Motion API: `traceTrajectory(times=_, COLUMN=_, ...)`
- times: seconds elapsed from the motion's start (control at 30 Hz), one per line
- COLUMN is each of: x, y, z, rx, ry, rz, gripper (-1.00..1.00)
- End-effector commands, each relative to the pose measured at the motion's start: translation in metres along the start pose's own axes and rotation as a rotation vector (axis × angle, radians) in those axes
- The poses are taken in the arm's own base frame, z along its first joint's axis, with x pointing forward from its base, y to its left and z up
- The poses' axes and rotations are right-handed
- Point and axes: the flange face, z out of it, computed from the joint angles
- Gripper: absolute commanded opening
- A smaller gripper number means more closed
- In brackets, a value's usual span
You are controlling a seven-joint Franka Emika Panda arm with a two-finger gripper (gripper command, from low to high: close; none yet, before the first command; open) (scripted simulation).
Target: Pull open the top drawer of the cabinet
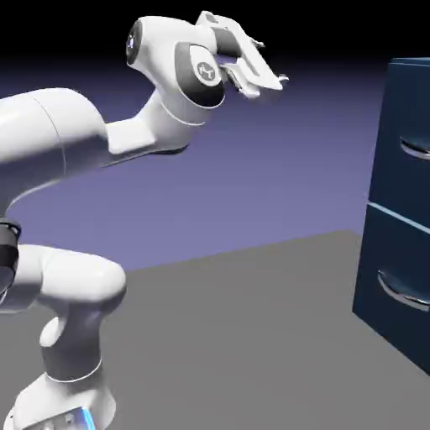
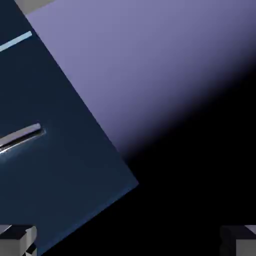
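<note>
Exterior view: cabinet (image 1: 374, 252) at right; gripper (image 1: 267, 80) apart.

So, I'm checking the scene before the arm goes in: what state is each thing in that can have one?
Top drawer: closed, its front in line with the drawer below.
Lower drawer: closed.
Top drawer's handle: free, nothing on it.
Fingers: open wide, nothing between them.
Arm: raised, short of the cabinet.
</note>
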Motion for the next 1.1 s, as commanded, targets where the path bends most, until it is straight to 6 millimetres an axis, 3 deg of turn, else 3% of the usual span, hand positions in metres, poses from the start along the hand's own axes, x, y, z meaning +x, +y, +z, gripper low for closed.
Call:
traceTrajectory(times=0.0, x=-0.005, y=-0.001, z=0.001, rx=-0.01, ry=-0.006, rz=-0.052, gripper=0.0)
traceTrajectory(times=0.27, x=-0.048, y=-0.015, z=0.018, rx=-0.059, ry=-0.076, rz=-0.458, gripper=0.0)
traceTrajectory(times=0.5, x=-0.079, y=-0.041, z=0.051, rx=-0.052, ry=-0.144, rz=-0.802, gripper=0.0)
traceTrajectory(times=0.8, x=-0.099, y=-0.091, z=0.117, rx=0.02, ry=-0.207, rz=-1.243, gripper=0.0)
traceTrajectory(times=1.07, x=-0.09, y=-0.148, z=0.191, rx=0.12, ry=-0.213, rz=-1.649, gripper=0.0)
